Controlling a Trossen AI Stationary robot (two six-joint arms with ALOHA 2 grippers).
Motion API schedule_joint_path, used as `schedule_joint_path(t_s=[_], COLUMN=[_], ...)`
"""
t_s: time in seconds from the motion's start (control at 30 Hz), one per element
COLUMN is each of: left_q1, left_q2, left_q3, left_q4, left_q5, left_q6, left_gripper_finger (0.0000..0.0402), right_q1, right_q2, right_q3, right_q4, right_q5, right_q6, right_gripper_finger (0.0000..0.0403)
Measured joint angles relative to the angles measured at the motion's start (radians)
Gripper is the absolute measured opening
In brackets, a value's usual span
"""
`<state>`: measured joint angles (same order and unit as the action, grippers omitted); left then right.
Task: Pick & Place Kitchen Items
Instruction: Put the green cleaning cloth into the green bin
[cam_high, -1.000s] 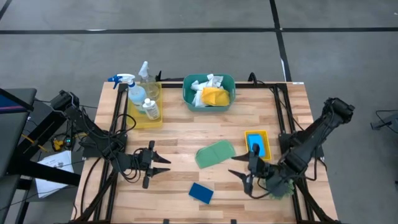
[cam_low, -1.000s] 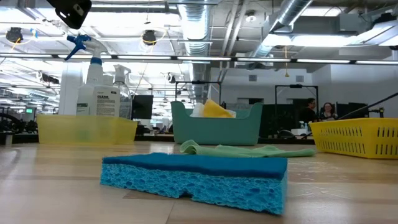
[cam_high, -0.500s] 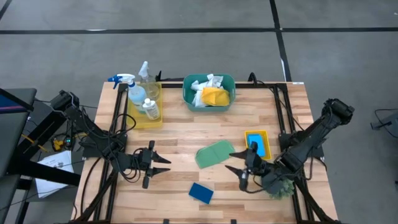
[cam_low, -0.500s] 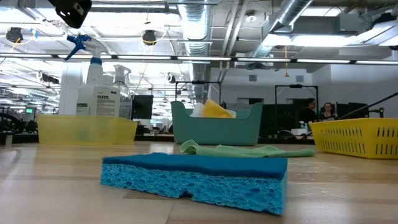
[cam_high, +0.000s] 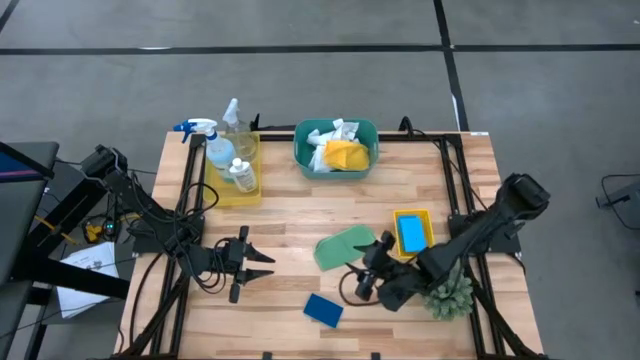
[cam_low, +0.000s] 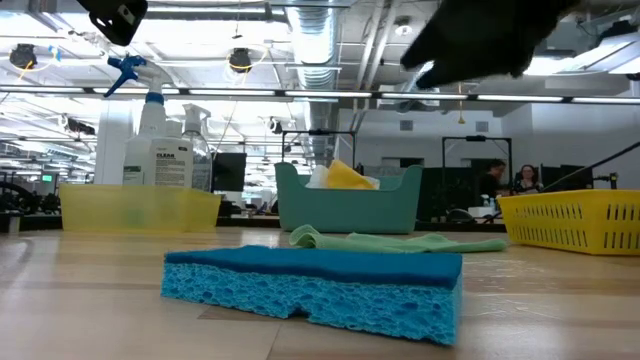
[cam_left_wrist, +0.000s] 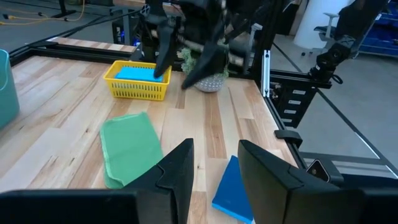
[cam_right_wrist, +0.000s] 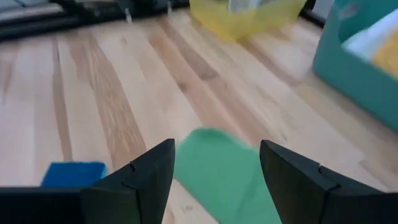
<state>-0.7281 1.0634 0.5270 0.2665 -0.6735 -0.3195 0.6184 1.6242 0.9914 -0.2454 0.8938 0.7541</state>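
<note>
The right gripper (cam_high: 366, 272) hangs just off the near right edge of the green cloth (cam_high: 345, 246), its fingers spread wide and holding nothing, and I take the step in hand to be picking up that cloth. To do it well, I would bring the fingers straight down over the cloth's nearest edge, press lightly into the wood so one finger slides under a fold, and close only once fabric sits between both pads (a flat cloth is easy to pinch short and drop). It should also keep clear of the small yellow tray (cam_high: 413, 232) just to its right. The left gripper (cam_high: 258, 265) waits over bare table at the near left, jaws partly apart and empty. Counting what lies about: one green cloth in the middle of the table; one dark-blue sponge (cam_high: 323, 310) at the near edge, apart from everything; one light-blue sponge (cam_high: 411, 233) already in the small yellow tray; one yellow cloth (cam_high: 346, 154) and at least one white cloth (cam_high: 332, 135) bundled in the teal basin (cam_high: 303, 152) at the far side; and three bottles in the far-left yellow tray (cam_high: 232, 187), namely the blue-trigger spray bottle (cam_high: 208, 141), a large clear spray bottle (cam_high: 234, 122) and a small white bottle (cam_high: 241, 174).
</note>
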Motion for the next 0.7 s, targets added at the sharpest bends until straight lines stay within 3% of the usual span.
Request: schedule_joint_path(t_s=[0.43,0.7], left_q1=[0.0,0.0], left_q2=[0.0,0.0], left_q3=[0.0,0.0], left_q4=[-0.005,-0.005], left_q5=[0.0,0.0], left_q6=[0.0,0.0], left_gripper_finger=[0.0122,0.0122], right_q1=[-0.111,-0.171], right_q2=[0.182,0.197], right_q3=[0.0,0.0], right_q4=[0.079,0.041], right_q5=[-0.117,-0.134], right_q6=[0.035,0.213], right_gripper_finger=[0.0227,0.0227])
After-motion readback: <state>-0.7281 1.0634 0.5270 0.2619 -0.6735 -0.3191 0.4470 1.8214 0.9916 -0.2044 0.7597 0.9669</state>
